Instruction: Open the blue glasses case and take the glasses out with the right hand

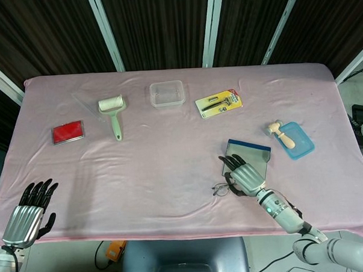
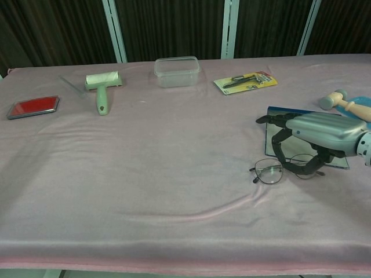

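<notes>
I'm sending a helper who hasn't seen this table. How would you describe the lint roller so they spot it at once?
On the pink-clothed table, look to the far left part, just right of the flat red rectangular case. The lint roller has a white roll on a pale green handle; nothing else there has a handle and roll.

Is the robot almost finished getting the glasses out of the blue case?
Nearly. The blue case lies open and the glasses are already out, on the pink cloth beside it. The right hand is over them, thumb at the frame; whether it grips them is unclear. Left: closing the hand on the glasses.
</notes>
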